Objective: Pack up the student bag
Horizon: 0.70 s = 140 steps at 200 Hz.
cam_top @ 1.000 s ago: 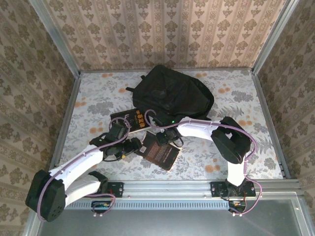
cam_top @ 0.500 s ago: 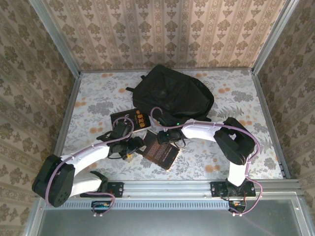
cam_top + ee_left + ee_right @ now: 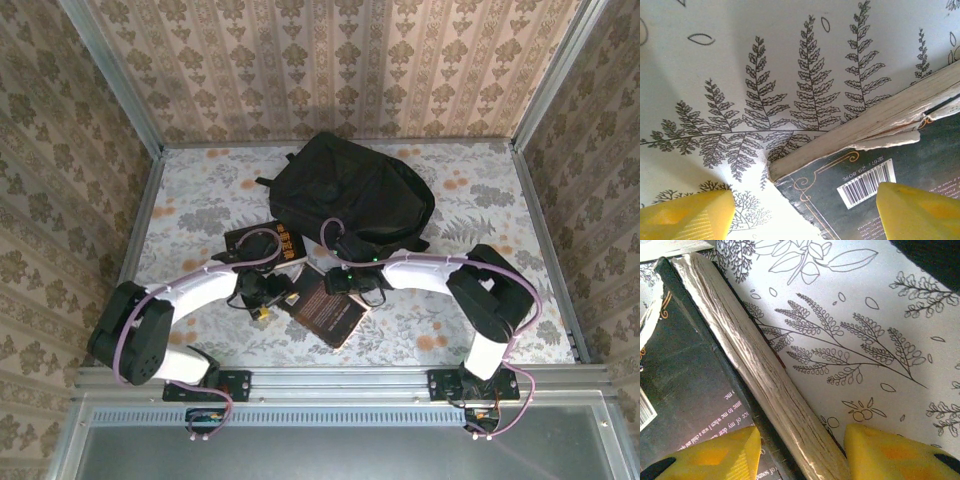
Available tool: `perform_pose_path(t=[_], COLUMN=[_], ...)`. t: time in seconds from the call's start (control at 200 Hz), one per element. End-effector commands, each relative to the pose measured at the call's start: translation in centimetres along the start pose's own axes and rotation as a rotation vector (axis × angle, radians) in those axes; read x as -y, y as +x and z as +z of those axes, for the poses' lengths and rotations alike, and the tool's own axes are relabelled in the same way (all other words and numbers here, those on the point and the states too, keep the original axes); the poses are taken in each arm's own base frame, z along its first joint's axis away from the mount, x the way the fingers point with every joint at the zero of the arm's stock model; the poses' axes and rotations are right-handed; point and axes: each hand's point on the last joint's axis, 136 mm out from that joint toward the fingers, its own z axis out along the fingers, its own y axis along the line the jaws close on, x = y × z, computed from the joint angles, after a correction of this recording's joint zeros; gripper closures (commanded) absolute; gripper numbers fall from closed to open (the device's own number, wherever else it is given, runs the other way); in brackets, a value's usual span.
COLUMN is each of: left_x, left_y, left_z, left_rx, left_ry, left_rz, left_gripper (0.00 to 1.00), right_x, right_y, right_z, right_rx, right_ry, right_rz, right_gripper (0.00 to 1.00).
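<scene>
**Both grippers at one book, bag behind**

Swung inward since a second ago: left arm (image 3: 190, 290), elbow now farther up the table's left side, wrist closer to the book. Slid a little to the right along that same book: right gripper (image 3: 350, 285).

Table (image 3: 200, 190) – pale cloth printed with ferns and flowers. Bag (image 3: 350, 195) – black, lying at the far middle of the table, its near edge just beyond the right arm.

Book (image 3: 325, 312) – dark cover, flat on the cloth between the two grippers, barcode and torn page edges plain in the left wrist view. Second book (image 3: 262, 243) – dark, gold lettering, just near of the bag's left side, partly under the left arm.

Left gripper (image 3: 805, 210) – jaws wide, empty, astride the book's corner, with one yellow finger (image 3: 687, 215) over cloth and the other over the cover. Right gripper in its wrist view (image 3: 802, 450) – jaws partly apart, astride the book's page edge, with one finger (image 3: 715, 455) over the cover and the other over cloth; contact with the pages not clear.
</scene>
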Motion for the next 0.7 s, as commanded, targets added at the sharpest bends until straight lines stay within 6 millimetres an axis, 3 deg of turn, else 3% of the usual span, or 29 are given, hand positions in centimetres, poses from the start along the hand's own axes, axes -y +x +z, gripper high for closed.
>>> perform_pose_path(t=[0.0,0.23,0.37,0.485,0.695], left_x=[9.1,6.3,4.4,4.8,6.2], left_y=[-2.5,-0.3,-0.2,-0.6,-1.6], left_z=[-1.2,-2.0,-2.2,-2.3,-0.6], left_rx=[0.119,0.130,0.157,0.171,0.133], left_ry=[0.344,0.359,0.359,0.378,0.340], left_rz=[0.179,0.236,0.224,0.241,0.257], left_gripper=[0.24,0.25,0.27,0.27,0.29], right_x=[2.0,2.0,1.8,1.7,1.3], right_y=[2.1,2.2,2.4,2.7,2.8], right_z=[0.1,0.6,1.2,1.7,1.0], right_rx=[-0.065,-0.075,-0.087,-0.100,-0.105], right_ry=[0.026,0.007,-0.008,-0.023,-0.050], right_rz=[0.087,0.104,0.114,0.126,0.116], right_gripper=[0.49,0.50,0.50,0.49,0.49])
